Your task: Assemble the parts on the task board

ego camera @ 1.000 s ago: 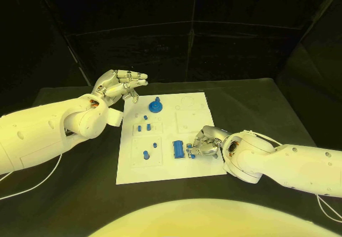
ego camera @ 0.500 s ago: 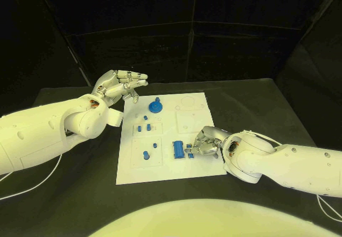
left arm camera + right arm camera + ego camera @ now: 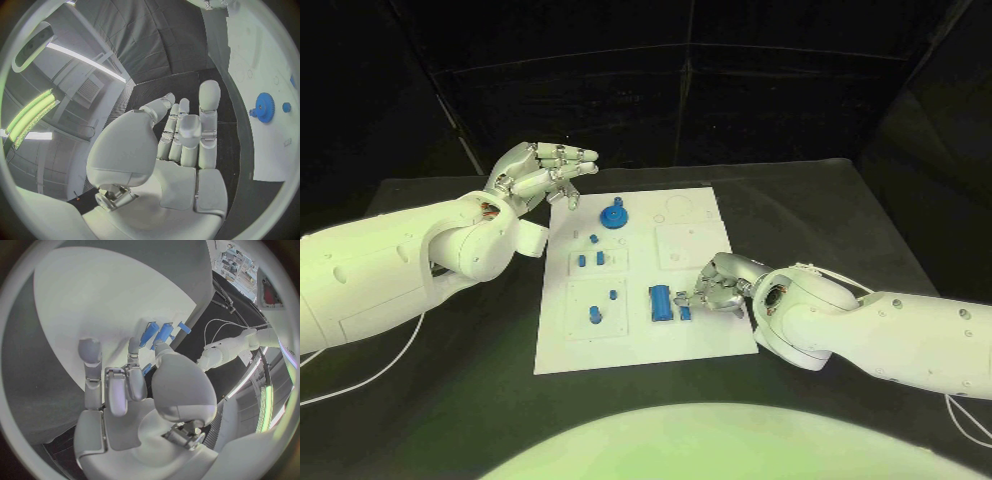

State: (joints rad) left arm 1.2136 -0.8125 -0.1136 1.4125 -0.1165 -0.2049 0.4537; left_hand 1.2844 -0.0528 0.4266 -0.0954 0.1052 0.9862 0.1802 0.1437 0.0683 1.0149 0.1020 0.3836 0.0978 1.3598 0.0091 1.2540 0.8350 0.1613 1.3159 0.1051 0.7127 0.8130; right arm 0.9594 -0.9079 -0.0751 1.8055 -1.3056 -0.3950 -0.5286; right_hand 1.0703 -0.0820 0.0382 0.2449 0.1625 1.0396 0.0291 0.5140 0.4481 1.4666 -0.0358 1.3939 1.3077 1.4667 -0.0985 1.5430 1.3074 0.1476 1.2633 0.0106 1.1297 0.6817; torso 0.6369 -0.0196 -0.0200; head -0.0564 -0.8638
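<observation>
hovering over the task board, the right hand pinches 1 small blue part just right of the upright blue block; the left hand, well apart, holds nothing, fingers loosely spread.

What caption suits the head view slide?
Right robot hand reaches over small blue parts on the task board; left robot hand hovers.

Your task board sits mid-bench.
Left hand at its 10 o'clock corner, right hand at 4 o'clock, hovering over parts.
</observation>
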